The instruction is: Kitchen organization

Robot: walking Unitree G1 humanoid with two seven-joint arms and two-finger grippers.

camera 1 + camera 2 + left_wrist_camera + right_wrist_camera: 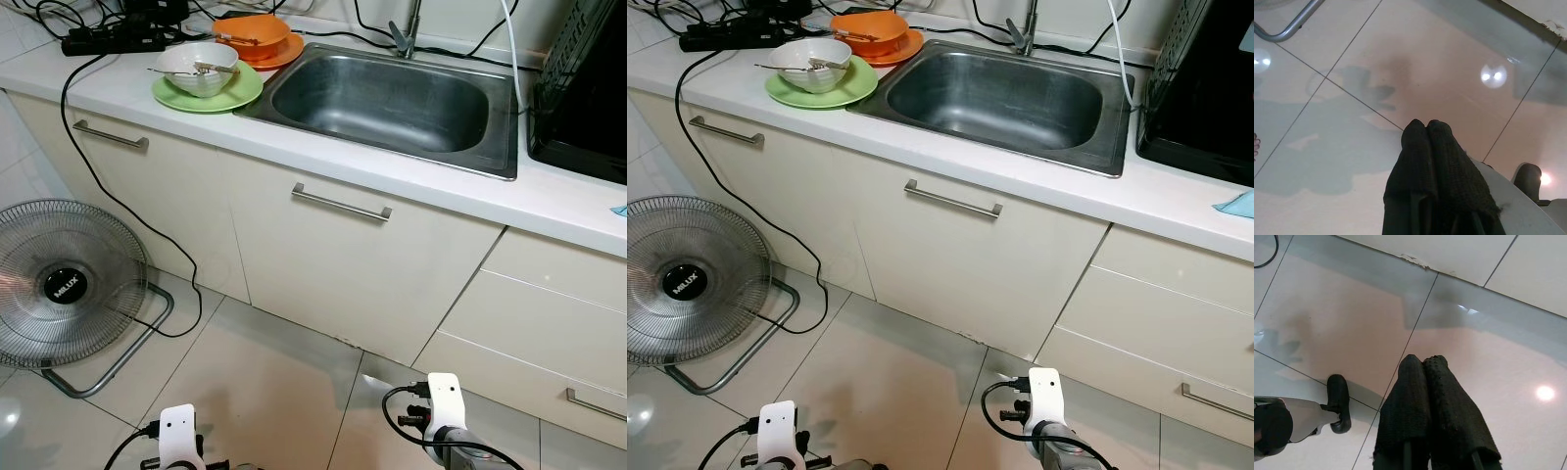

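Left gripper (1426, 128): we see its two black fingers pressed together with nothing between them, pointing down at the glossy floor tiles (1352, 161); the arm hangs idle.
Right gripper (1422, 363): our other pair of fingers is likewise clenched and empty, over the tiles close to the foot of the cabinet.
Wrists: in the head views we see the white wrist housings low in the picture, left (177, 434) and right (446, 399), each with black cabling.
Fan (61, 284): a floor fan stands on the tiles to our left, leaning on its grey tube stand; the hub badge reads "MILUX".
Fan cord (98, 186): a black cord runs from the fan's base up the cabinet front and over the counter edge to the power strip.
Cabinets (333, 264): cream doors and drawers with steel bar handles stand between us and the counter.
Counter (127, 83): white top, running across the whole view.
Sink (392, 103): a steel basin is set in the counter, with the tap at its far rim.
Green plate (208, 90): it lies just left of the sink and carries a white bowl (198, 69) with cutlery laid across it.
Orange bowl (252, 34): it sits on an orange plate (284, 54) behind the green one, touching the sink's far left corner.
Power strip (113, 41): black, at the back left, among tangled cables.
Black appliance (583, 88): it stands on the counter right of the sink; we cannot tell what it is.
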